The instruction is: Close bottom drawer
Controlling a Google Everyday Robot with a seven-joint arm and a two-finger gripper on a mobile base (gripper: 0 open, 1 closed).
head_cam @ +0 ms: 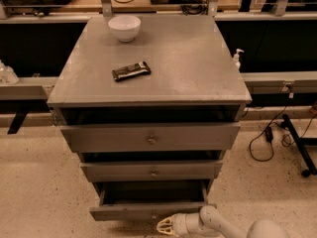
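The grey cabinet [148, 63] has three drawers, all pulled out to some degree. The bottom drawer [151, 210] stands out the farthest, its dark inside showing above its flat front. My gripper [166, 226] is at the bottom edge of the view, just below and right of the centre of that drawer's front, very near it. The white arm [223, 224] reaches in from the lower right. Whether the gripper touches the front cannot be told.
A white bowl [124, 27] and a dark snack bar [131, 71] lie on the cabinet top. Cables [265, 138] and a black stand leg [299, 148] are on the floor to the right. Benches run behind the cabinet.
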